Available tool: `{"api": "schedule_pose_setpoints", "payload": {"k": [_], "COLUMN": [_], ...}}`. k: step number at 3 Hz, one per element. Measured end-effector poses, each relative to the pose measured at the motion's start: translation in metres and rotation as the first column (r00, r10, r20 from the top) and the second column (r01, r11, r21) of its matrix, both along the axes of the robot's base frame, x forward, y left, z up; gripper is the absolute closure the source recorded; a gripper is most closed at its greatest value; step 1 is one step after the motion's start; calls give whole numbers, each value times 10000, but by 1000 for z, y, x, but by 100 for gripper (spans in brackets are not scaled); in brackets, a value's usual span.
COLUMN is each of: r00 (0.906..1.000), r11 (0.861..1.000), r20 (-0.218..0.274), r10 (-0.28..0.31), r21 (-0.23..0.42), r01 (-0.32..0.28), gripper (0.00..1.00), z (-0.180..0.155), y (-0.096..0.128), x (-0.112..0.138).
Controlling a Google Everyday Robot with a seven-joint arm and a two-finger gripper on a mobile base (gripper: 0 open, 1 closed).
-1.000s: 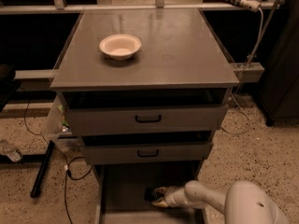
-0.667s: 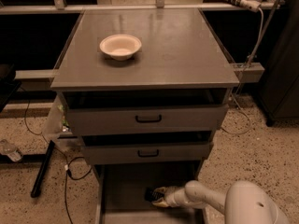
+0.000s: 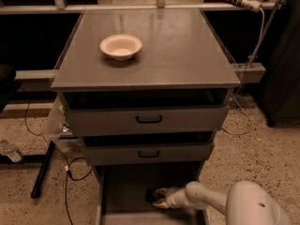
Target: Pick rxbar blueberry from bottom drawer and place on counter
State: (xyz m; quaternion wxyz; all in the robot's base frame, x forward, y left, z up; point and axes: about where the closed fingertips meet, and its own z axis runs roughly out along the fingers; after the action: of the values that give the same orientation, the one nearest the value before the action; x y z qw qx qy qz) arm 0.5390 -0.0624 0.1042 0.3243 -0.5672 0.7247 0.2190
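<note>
gripper (image 3: 158,198) was down in the bottom drawer (image 3: 123,191), right at the snack bar (image 3: 151,194) mid-floor | grip: honestly couldn't tell | bar not lifted yet | lift plus counter (image 3: 178,55) drop left

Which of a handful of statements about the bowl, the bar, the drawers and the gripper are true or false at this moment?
1. The cream bowl sits on the counter. True.
2. The rxbar blueberry lies on the counter beside the bowl. False: it is down in the bottom drawer, right at the gripper.
3. The gripper is reaching low into the bottom drawer. True.
4. The bottom drawer is pushed shut. False: it is pulled out, with its grey floor showing.
</note>
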Motion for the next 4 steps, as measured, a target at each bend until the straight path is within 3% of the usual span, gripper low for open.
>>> {"api": "schedule_pose_setpoints", "payload": {"k": [1, 2, 3, 4], "r00": [9990, 9979, 9915, 9772], "r11": [9993, 9970, 9933, 9910], "r20": [-351, -82, 768, 1689], "r10": [263, 635, 1053, 1288], "r21": [272, 448, 389, 132], "r01": [-253, -631, -1085, -1330], "gripper": [100, 100, 100, 100], "z": [8, 44, 99, 148], "y": [2, -1, -7, -14], "x": [-9, -15, -24, -39]}}
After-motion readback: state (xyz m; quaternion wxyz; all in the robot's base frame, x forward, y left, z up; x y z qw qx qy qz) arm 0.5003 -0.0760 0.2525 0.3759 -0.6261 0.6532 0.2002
